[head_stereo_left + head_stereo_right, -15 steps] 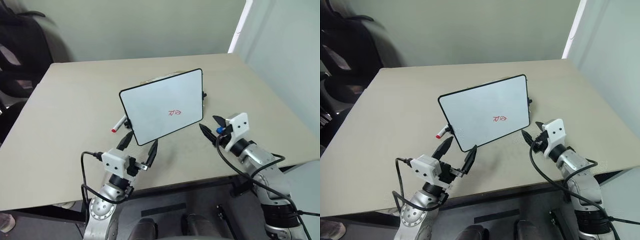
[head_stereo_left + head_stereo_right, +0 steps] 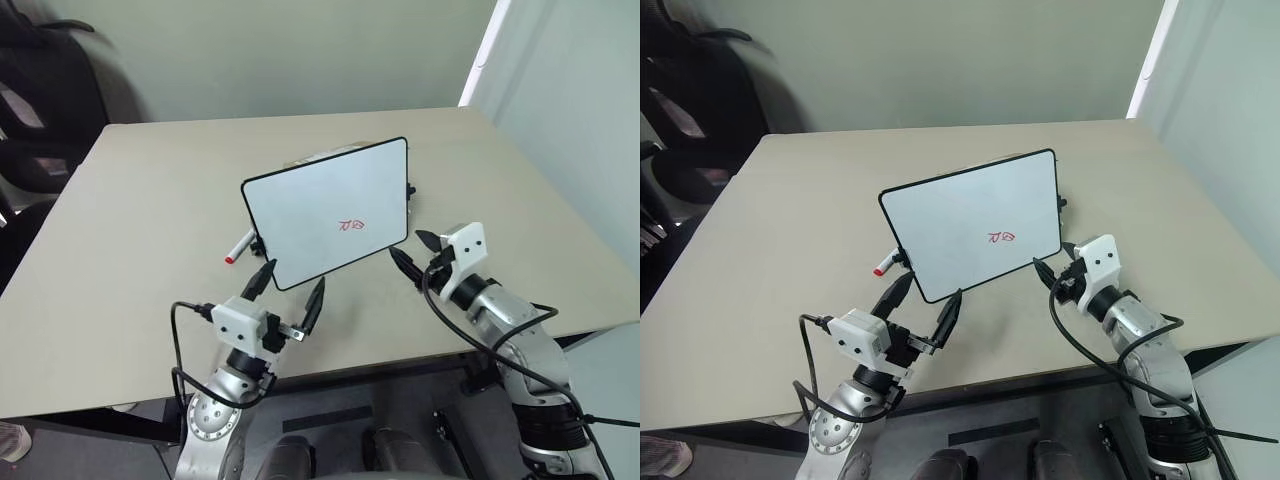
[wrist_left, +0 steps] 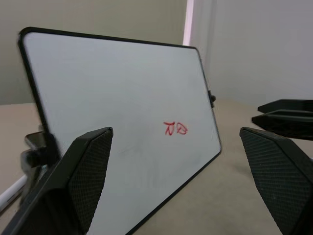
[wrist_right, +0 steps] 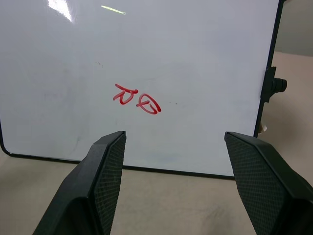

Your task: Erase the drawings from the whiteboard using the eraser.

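In front of the whiteboard (image 2: 328, 212), both end effectors — left (image 2: 289, 290), right (image 2: 418, 252) — gape empty: fetch the eraser before touching the red drawings (image 4: 137, 99).

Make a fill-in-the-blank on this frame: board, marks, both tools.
1. The drawings on the whiteboard are ____ in colour.
2. The whiteboard stands ____ on the table, not flat.
3. The fingers of the right tool are ____, with nothing between them.
4. The marker behind the board's edge lies on the side of the ____ tool.

Missing: red; upright; open; left
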Action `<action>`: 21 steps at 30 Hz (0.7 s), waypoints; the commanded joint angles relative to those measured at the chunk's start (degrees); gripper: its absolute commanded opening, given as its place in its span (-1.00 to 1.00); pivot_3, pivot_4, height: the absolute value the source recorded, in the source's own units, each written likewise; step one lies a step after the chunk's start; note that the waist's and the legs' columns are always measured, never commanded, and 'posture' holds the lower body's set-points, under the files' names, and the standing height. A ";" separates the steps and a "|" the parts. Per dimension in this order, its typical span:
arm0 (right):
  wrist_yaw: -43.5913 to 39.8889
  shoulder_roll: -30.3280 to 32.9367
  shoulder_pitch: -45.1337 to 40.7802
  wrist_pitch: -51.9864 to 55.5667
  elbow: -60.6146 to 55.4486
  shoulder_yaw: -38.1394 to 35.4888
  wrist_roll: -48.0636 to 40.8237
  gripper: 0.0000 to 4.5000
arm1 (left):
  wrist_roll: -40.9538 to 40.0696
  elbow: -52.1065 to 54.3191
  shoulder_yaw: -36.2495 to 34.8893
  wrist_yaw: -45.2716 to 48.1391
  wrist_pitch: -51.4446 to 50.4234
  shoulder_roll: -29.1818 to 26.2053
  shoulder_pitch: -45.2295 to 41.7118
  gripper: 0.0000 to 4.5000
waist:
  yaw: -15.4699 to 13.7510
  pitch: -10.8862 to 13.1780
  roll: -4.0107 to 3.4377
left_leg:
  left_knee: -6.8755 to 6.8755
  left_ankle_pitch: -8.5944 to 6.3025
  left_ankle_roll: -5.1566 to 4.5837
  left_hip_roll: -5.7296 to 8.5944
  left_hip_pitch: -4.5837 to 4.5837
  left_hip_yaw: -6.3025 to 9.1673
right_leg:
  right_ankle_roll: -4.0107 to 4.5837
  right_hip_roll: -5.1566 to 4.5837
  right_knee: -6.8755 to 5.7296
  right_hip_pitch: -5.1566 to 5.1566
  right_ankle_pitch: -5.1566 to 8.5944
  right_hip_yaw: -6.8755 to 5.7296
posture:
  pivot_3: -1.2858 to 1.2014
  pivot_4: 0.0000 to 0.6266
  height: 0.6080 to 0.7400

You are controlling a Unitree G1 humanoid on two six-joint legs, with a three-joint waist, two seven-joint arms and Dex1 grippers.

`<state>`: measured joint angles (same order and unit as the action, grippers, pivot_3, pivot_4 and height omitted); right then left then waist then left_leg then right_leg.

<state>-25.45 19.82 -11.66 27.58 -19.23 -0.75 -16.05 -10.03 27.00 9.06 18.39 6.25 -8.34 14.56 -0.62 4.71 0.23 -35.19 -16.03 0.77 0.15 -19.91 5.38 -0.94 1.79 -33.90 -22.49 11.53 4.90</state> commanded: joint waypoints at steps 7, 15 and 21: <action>-0.60 6.43 0.07 12.63 -6.97 -6.61 -5.85 0.51 | 3.96 -4.18 5.00 -0.77 1.30 1.42 -0.76 1.00 | 0.00 0.04 0.08 | 0.01 -0.03 0.08 0.00 0.01 -0.03 | 0.00 -0.02 -0.04 -0.01 0.00 0.00 | 0.03 -0.52 0.99; -0.99 9.49 -2.66 20.18 -2.75 -11.25 -10.52 0.51 | 3.20 -4.94 3.04 -1.32 1.69 1.19 -0.66 1.00 | 0.00 0.06 0.10 | 0.00 0.02 0.04 0.01 0.02 -0.03 | -0.02 0.02 -0.01 0.02 0.08 0.01 | 0.03 -0.52 0.99; -1.50 12.75 -3.48 21.64 1.24 -10.17 -9.44 0.51 | 0.37 -6.62 -0.10 -0.39 1.25 0.55 -1.91 1.00 | -0.06 0.07 0.07 | 0.01 0.13 -0.13 0.01 0.02 -0.02 | -0.01 0.02 -0.04 0.01 0.08 0.01 | 0.03 -0.52 0.99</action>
<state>-26.06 31.35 -13.94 48.98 -17.67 -10.47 -25.60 -8.77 19.88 9.53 17.46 6.67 -7.88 13.42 -0.68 4.78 0.30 -35.18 -15.89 0.64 0.16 -19.89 5.36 -0.95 1.81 -33.94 -22.48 11.61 4.92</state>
